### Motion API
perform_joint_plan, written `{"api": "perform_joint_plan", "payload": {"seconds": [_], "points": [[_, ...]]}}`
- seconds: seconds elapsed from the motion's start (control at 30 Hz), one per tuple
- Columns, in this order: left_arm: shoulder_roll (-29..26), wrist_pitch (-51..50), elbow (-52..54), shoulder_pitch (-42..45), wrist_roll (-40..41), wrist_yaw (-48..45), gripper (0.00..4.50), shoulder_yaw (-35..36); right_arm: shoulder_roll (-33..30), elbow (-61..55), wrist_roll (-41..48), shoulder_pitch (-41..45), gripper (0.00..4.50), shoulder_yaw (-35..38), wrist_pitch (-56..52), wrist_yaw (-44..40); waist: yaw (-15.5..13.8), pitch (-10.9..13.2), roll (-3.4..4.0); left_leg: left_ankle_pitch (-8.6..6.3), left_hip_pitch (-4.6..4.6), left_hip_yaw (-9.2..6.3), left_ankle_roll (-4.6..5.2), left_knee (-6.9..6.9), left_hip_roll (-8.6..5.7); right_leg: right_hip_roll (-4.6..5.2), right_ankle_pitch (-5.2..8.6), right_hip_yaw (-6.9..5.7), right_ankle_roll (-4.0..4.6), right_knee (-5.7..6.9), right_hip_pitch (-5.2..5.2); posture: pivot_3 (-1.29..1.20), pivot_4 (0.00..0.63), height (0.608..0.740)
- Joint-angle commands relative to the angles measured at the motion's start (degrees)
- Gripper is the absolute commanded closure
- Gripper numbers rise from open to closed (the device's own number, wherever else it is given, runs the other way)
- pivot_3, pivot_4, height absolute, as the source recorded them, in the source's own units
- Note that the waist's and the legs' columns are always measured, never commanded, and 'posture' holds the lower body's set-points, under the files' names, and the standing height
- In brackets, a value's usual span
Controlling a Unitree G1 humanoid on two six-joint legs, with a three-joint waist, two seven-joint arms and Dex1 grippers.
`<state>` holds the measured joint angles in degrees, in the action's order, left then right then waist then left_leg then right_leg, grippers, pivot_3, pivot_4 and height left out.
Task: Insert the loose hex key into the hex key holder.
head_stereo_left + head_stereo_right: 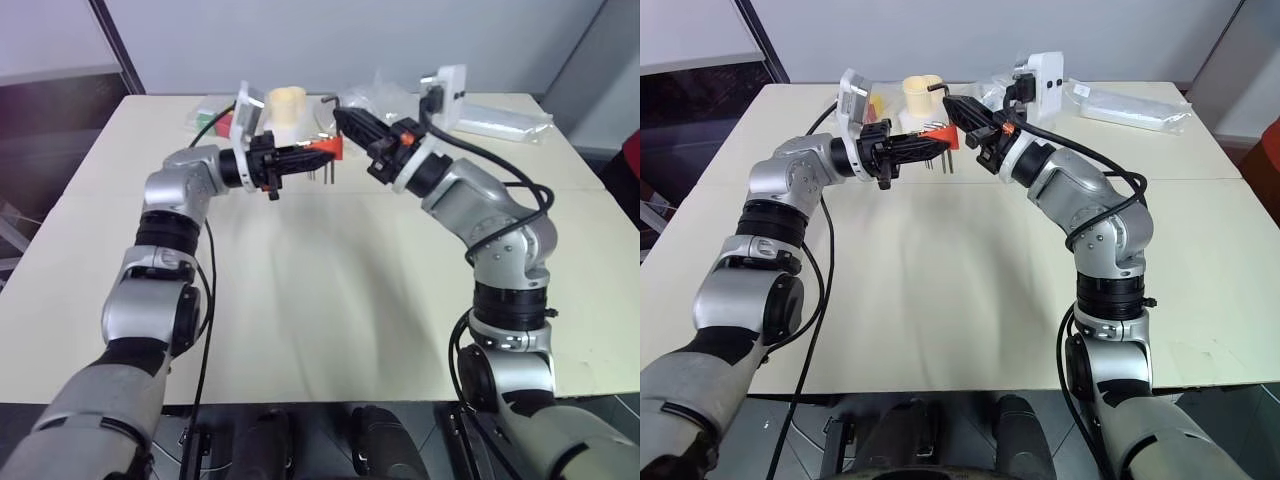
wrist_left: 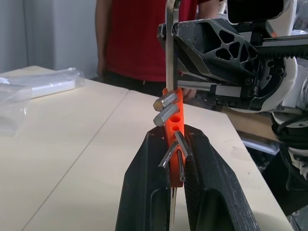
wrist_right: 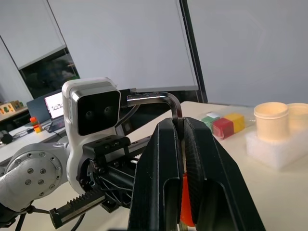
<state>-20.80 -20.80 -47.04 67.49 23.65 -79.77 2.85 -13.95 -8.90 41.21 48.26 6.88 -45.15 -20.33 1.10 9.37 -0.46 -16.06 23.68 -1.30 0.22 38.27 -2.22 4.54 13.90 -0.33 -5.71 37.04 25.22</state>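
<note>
My left gripper (image 2: 172, 139) is shut on the hex key holder (image 2: 174, 114), a small red-orange block held above the table with several short grey keys sticking out of it. In the left eye view the holder (image 1: 326, 148) hangs between my two arms. My right gripper (image 3: 182, 126) is shut on the loose hex key (image 3: 155, 97), a thin dark L-shaped rod with its bent end on top. The key's long shaft (image 2: 170, 48) runs straight down to the holder's upper end and meets it there. Whether its tip sits in a hole is hidden.
The cream table (image 1: 320, 300) spreads below both arms. Cream cups (image 1: 285, 108) on a white foam base stand behind the holder, with coloured blocks (image 3: 224, 124) beside them. Clear plastic bags (image 1: 505, 120) lie at the far right. A person in a red shirt (image 2: 139, 38) stands beyond the table's right side.
</note>
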Motion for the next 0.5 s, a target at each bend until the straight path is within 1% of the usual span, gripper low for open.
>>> {"api": "perform_joint_plan", "payload": {"seconds": [0.03,0.07,0.1,0.17,0.2,0.27,0.37,0.4,0.47,0.5], "points": [[-0.22,0.94,2.32,0.55,0.23,0.08,4.50,0.99,0.11,-1.61,0.54,0.88,3.73,-0.26,0.92,-1.43,0.00,0.00,0.00,0.00,0.00,0.00,0.00,0.00,0.00,0.00,0.00,0.00,0.00,0.01,0.00,0.00,0.150,0.740],[-0.26,0.93,2.27,0.54,0.20,0.10,4.50,1.00,-0.04,-1.62,0.36,0.86,3.45,-0.22,1.36,-1.84,0.01,0.00,0.00,0.00,-0.01,0.00,0.00,0.00,0.00,0.00,0.00,0.00,0.00,0.01,0.00,0.00,0.150,0.740],[-0.29,0.97,2.24,0.52,0.15,0.11,4.50,0.98,-0.11,-1.61,0.05,0.85,2.86,-0.08,1.80,-1.83,0.01,0.00,0.00,0.00,-0.01,0.00,0.00,0.00,0.00,0.00,0.00,0.00,0.00,0.01,0.00,0.00,0.150,0.740],[-0.35,1.07,2.11,0.55,0.05,0.20,4.50,0.99,-0.46,-1.20,-0.62,1.00,1.91,0.69,2.49,-1.13,0.00,0.00,0.00,0.00,-0.01,0.00,0.00,0.00,0.00,0.00,0.00,0.00,0.00,0.02,0.00,0.00,0.150,0.740],[-0.37,1.06,2.13,0.52,0.01,0.23,4.50,1.00,-0.89,-1.03,-0.53,1.08,1.32,1.16,2.28,-1.02,-0.06,0.00,0.00,0.00,-0.01,0.00,0.00,0.00,0.00,0.00,0.00,0.00,0.00,0.02,0.00,0.00,0.150,0.740],[-0.49,0.94,2.36,0.35,-0.15,0.39,4.50,1.03,-2.92,-2.05,0.56,0.43,0.34,2.18,1.23,-2.20,-0.16,0.00,0.00,0.00,-0.01,0.00,-0.01,0.01,0.00,0.00,0.00,0.00,0.00,0.02,0.00,0.00,0.150,0.740],[-0.81,0.85,2.33,0.21,-0.48,0.78,4.50,1.09,-6.62,-4.44,2.52,-1.19,0.34,2.90,-0.61,-5.05,-0.34,0.00,0.00,0.00,-0.01,0.00,0.00,0.02,-0.02,0.02,0.00,0.01,0.00,0.02,-0.02,0.00,0.150,0.740],[-1.01,0.69,2.28,-0.08,-0.65,1.34,4.50,1.14,-9.63,-6.02,3.40,-2.81,0.34,2.82,-1.51,-8.18,-0.32,0.00,0.00,0.00,-0.01,0.00,0.00,0.02,-0.02,0.02,0.00,0.01,0.00,0.02,-0.02,0.00,0.150,0.740],[-1.16,0.08,3.00,-2.29,-0.89,3.67,4.50,1.42,-18.01,-8.84,1.13,-8.25,0.34,1.46,-0.74,-15.28,-0.50,0.00,0.00,-0.01,-0.01,-0.01,0.01,0.02,-0.02,0.02,0.00,0.01,0.00,0.01,-0.02,0.00,0.150,0.740],[-1.16,-0.22,3.48,-3.20,-0.89,4.62,4.50,1.53,-20.61,-9.47,-0.03,-10.03,0.34,0.79,0.05,-17.19,-0.46,0.00,0.00,-0.02,-0.01,-0.02,0.04,0.02,-0.02,0.02,0.00,0.01,0.00,0.00,-0.05,0.00,0.150,0.740]]}}
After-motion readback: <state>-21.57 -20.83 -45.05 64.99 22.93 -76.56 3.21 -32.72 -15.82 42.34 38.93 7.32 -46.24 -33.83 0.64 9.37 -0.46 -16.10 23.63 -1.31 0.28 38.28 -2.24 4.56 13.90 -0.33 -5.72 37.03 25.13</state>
